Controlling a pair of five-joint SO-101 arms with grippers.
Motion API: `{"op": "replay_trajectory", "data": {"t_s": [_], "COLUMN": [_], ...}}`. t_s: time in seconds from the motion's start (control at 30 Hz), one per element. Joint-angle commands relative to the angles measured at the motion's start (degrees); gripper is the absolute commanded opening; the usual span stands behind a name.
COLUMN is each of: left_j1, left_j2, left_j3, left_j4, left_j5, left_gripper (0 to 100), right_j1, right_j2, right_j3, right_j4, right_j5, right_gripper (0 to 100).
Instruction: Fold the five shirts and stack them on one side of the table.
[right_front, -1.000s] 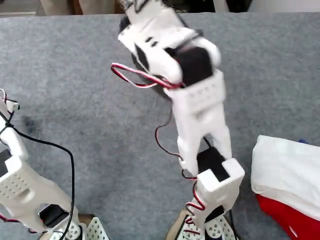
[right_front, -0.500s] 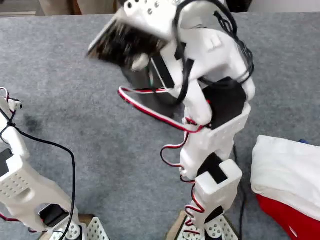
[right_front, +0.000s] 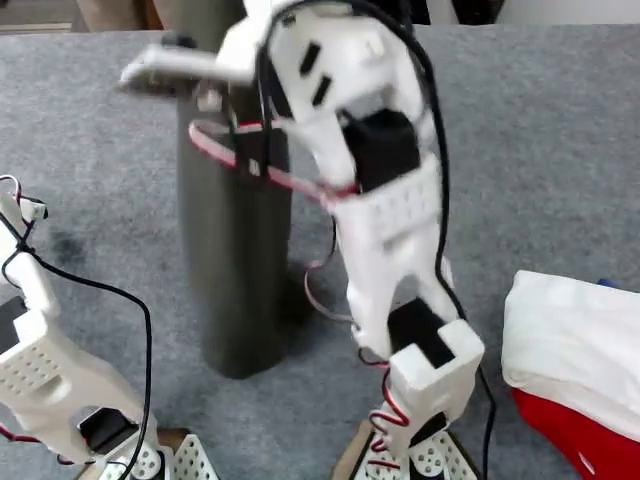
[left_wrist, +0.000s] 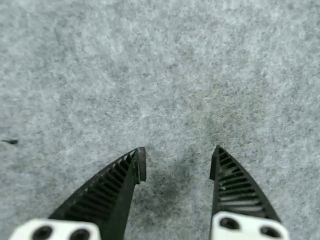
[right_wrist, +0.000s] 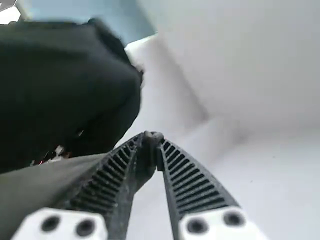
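While you are reading the high view, the right gripper (right_front: 150, 72) is holding the dark shirt (right_front: 235, 250) high above the grey table (right_front: 100, 180). The cloth is hanging in one long column, probably so that it can straighten for folding. You cannot tell whether its lower end is touching the surface. The folded stack (right_front: 570, 350), white over red, is lying at the table's right side, beside that arm's base, and the left arm (right_front: 45, 370) is sitting low at the near left. Turning to the left wrist view, the left gripper (left_wrist: 177, 162) is hovering over the table with jaws spread, grasping nothing. Turning to the right wrist view, the jaws are pinching together on a fold of the shirt.
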Motion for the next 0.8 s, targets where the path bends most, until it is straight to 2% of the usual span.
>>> {"op": "replay_trajectory", "data": {"t_s": [0.0, 0.2, 0.4, 0.47, 0.77], "left_j1": [0.7, 0.7, 1.2, 3.1, 22.6], "left_j2": [-0.7, -0.7, -0.7, -1.0, -14.8], "left_j3": [-2.7, -2.7, -2.8, -3.0, -8.8], "left_j4": [0.4, 0.2, 0.5, 1.8, 21.2], "left_j5": [-0.3, -0.3, -1.0, -4.9, -24.3], "left_gripper": [21, 21, 21, 21, 21], "right_j1": [6.1, 15.8, 24.8, 27.4, 35.4], "right_j2": [-0.8, 0.1, 4.1, 5.1, 6.1], "right_j3": [10.9, 31.7, 40.9, 42.6, 52.8], "right_j4": [-5.0, -9.0, -13.5, -13.5, -13.4], "right_j5": [0.4, 2.6, 5.6, 5.6, 5.5], "right_gripper": [0.4, 0.4, 0.4, 0.4, 0.4]}}
